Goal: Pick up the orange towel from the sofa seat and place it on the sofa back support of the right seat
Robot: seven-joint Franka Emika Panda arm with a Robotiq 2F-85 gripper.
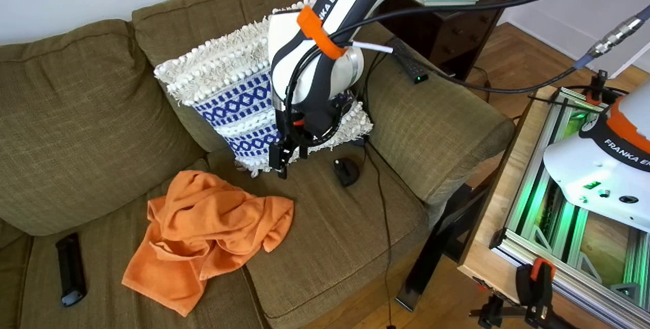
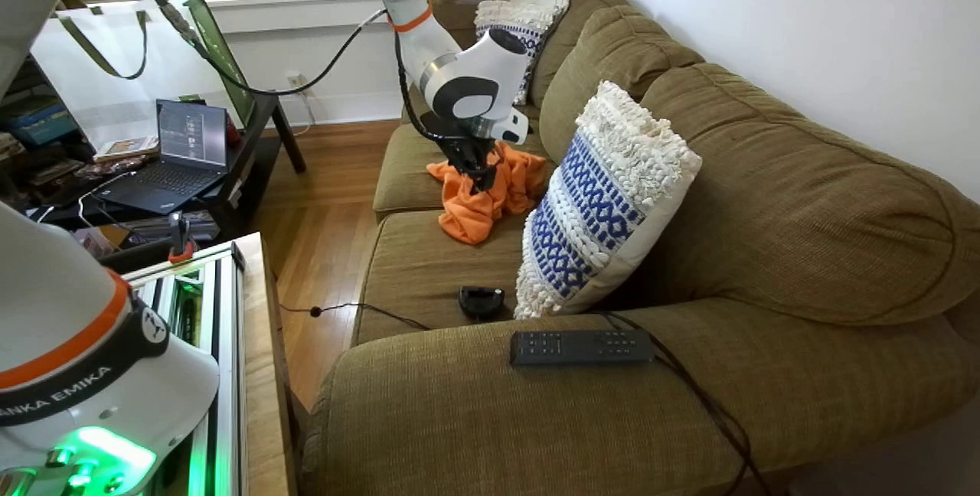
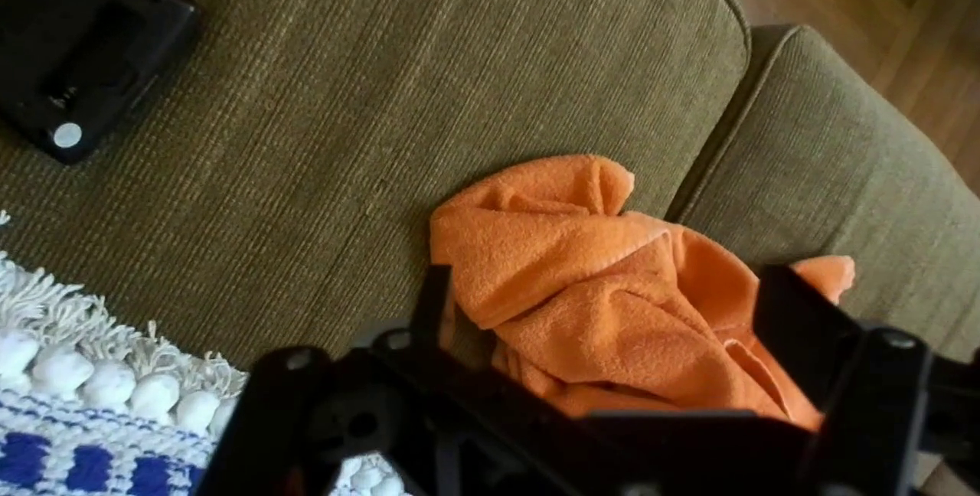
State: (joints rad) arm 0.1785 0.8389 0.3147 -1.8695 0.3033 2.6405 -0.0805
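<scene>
The orange towel (image 1: 213,222) lies crumpled across the seam between two sofa seat cushions. It also shows in an exterior view (image 2: 468,217) and in the wrist view (image 3: 559,251). My gripper (image 1: 293,163) is open and empty above the seat, beside the patterned pillow. In the wrist view the fingers of the gripper (image 3: 609,274) stand wide apart, with the towel seen between and beyond them. In an exterior view the gripper (image 2: 478,178) appears in front of part of the towel. The brown back support of the right seat (image 1: 198,19) stands behind the pillow and also shows here (image 2: 781,182).
A white and blue fringed pillow (image 1: 244,100) leans on the right seat's back, close to the gripper. A black device (image 1: 347,171) with a cable lies on the right seat. Remotes lie on the armrest (image 1: 409,62) and the left seat (image 1: 71,268).
</scene>
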